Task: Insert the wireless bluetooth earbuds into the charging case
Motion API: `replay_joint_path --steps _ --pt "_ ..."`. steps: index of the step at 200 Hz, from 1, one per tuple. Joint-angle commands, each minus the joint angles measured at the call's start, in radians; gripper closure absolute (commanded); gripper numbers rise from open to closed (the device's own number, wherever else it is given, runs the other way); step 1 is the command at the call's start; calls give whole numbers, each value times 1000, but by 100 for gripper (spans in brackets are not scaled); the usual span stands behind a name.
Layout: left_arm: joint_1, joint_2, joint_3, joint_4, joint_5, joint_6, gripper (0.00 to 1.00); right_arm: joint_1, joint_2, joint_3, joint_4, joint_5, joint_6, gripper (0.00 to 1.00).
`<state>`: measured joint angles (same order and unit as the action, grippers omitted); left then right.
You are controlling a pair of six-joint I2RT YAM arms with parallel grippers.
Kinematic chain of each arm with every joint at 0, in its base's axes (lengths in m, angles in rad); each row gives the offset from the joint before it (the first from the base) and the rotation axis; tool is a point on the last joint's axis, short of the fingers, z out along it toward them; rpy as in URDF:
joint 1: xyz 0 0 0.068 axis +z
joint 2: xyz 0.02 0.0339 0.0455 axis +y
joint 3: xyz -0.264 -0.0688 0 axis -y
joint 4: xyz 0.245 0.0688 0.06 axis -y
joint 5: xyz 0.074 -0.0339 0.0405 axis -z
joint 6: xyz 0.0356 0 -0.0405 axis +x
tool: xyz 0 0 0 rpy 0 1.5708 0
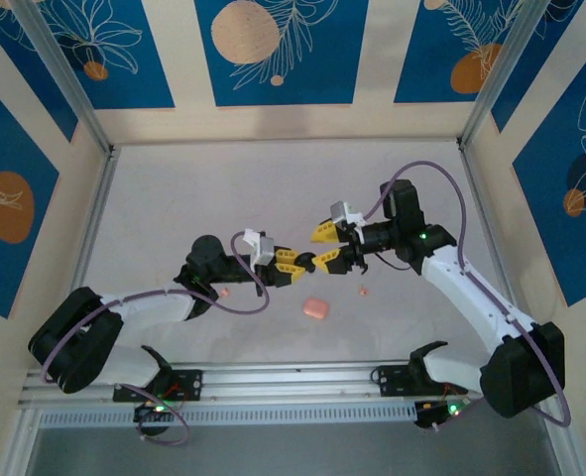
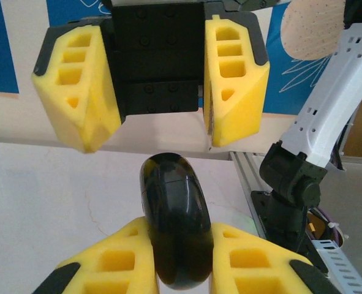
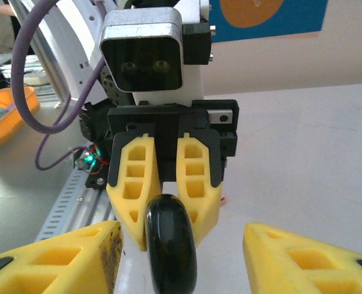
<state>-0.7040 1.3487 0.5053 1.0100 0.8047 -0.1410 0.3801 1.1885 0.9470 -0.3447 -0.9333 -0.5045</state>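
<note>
A glossy black charging case [image 2: 174, 214], lid closed, stands on edge between the yellow fingers of my left gripper [image 2: 177, 260], which is shut on its lower half above the table. My right gripper [image 3: 181, 263] faces it head-on and is open. Its two fingers [image 3: 58, 257] stand on either side of the case [image 3: 171, 245] with a gap on each side, touching nothing. From above, the left gripper [image 1: 294, 264] and right gripper [image 1: 324, 248] meet tip to tip over the middle of the table. The wireless bluetooth earbuds are inside the case.
A pink oblong object [image 1: 315, 308] lies on the pale table [image 1: 273, 188] just in front of the grippers. Small pink specks [image 1: 363, 291] lie to either side. A metal rail [image 1: 293, 377] runs along the near edge by the arm bases.
</note>
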Motion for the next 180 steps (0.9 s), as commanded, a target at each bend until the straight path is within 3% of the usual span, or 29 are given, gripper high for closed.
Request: replay_joint_path --steps 1,82,126,156,180 --pt "9 -34 26 30 39 -3 82 8 29 50 -134 -59 -99 46" --pt "9 -49 27 41 28 -9 83 33 71 67 -160 -55 -148 57" --pt "9 -51 22 38 24 -8 82 34 76 82 -188 -37 -167 74" --pt "9 -71 14 -27 -25 47 62 31 54 95 -237 40 -199 78" --pt "10 -112 21 -236 -87 203 45 36 24 106 -287 212 -231 78"
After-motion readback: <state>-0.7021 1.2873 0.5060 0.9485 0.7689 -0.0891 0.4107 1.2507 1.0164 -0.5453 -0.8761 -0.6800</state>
